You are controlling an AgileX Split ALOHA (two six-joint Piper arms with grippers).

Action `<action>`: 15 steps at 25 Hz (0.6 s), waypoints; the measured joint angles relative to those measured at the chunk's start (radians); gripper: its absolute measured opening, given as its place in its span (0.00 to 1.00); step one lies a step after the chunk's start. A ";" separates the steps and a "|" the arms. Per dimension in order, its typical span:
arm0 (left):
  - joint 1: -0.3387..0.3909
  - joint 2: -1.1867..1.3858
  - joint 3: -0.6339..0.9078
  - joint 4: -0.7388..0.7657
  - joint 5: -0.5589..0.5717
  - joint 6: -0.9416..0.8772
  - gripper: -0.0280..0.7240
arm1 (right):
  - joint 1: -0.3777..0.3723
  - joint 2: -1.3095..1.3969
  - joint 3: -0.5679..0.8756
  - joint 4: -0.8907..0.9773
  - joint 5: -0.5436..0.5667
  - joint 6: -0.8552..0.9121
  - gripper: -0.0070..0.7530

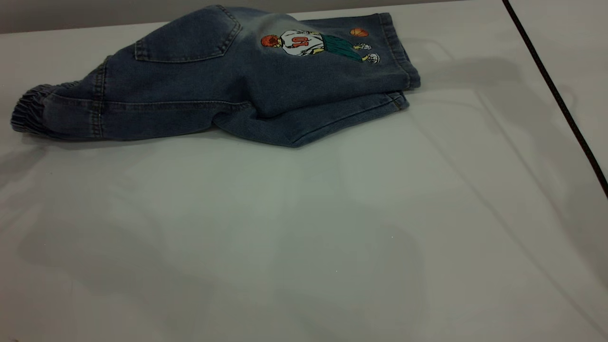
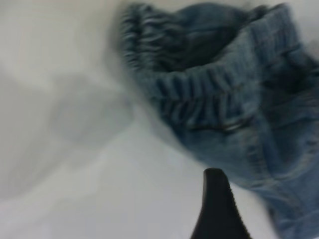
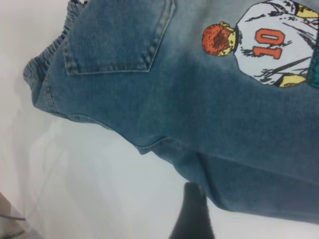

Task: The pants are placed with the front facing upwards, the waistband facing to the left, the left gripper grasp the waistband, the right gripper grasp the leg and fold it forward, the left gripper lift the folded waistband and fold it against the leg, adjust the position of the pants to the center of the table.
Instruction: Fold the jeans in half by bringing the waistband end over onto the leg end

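Observation:
The blue denim pants (image 1: 213, 80) lie at the far left of the white table (image 1: 304, 228), folded lengthwise with one leg over the other. The back pocket (image 1: 185, 40) and the cartoon print numbered 10 (image 1: 304, 43) face up on the upper leg (image 1: 332, 61). The ruffled waistband (image 1: 28, 111) points left. Neither gripper shows in the exterior view. In the left wrist view my left gripper (image 2: 217, 209) hovers just short of the open waistband (image 2: 199, 89). In the right wrist view my right gripper (image 3: 193, 214) sits at the edge of the lower leg (image 3: 259, 184).
A black cable (image 1: 555, 95) runs diagonally along the table's right side. The table's back edge meets a grey wall (image 1: 71, 14) just behind the pants. Bare tabletop stretches in front of and to the right of the pants.

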 joint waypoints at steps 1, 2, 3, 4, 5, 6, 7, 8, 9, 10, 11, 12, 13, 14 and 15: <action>0.001 0.000 0.000 0.021 -0.005 -0.003 0.60 | 0.001 0.000 0.000 0.000 -0.002 -0.001 0.66; 0.001 0.000 0.000 0.036 -0.013 -0.003 0.60 | 0.007 0.000 0.000 0.000 -0.003 -0.001 0.66; 0.002 0.000 0.000 0.041 -0.023 -0.004 0.60 | 0.010 0.000 0.000 0.000 -0.007 -0.001 0.66; 0.002 0.000 0.000 0.041 -0.028 -0.005 0.60 | 0.011 0.000 0.000 0.000 -0.007 -0.001 0.66; 0.002 0.000 0.000 0.041 -0.029 -0.003 0.60 | 0.014 0.000 0.000 0.000 -0.009 -0.004 0.66; 0.002 0.000 0.000 0.041 -0.028 0.002 0.61 | 0.018 0.000 0.000 0.000 -0.014 -0.005 0.66; 0.002 0.001 0.000 0.034 -0.023 0.007 0.62 | 0.018 0.000 0.000 0.000 -0.016 -0.006 0.66; 0.002 0.001 0.000 0.026 -0.016 0.008 0.64 | 0.020 0.000 0.000 0.000 -0.018 -0.006 0.66; 0.002 0.001 0.000 0.015 -0.015 0.008 0.66 | 0.023 0.000 0.000 -0.001 -0.021 -0.008 0.66; 0.002 0.003 0.000 0.001 -0.014 0.008 0.69 | 0.027 0.000 0.000 -0.001 -0.024 -0.008 0.66; 0.002 0.008 0.000 -0.022 -0.006 0.009 0.71 | 0.027 0.000 0.000 -0.001 -0.025 -0.008 0.66; 0.002 0.018 -0.006 -0.037 0.010 0.009 0.73 | 0.029 0.000 0.000 -0.001 -0.025 -0.008 0.66; 0.002 0.033 -0.015 -0.055 0.016 0.009 0.75 | 0.029 0.000 0.000 -0.001 -0.025 -0.008 0.66; 0.002 0.048 -0.029 -0.070 0.020 0.003 0.76 | 0.029 0.000 0.000 -0.001 -0.025 -0.009 0.66; 0.002 0.070 -0.043 -0.073 0.023 -0.013 0.77 | 0.029 0.000 0.000 -0.001 -0.024 -0.009 0.66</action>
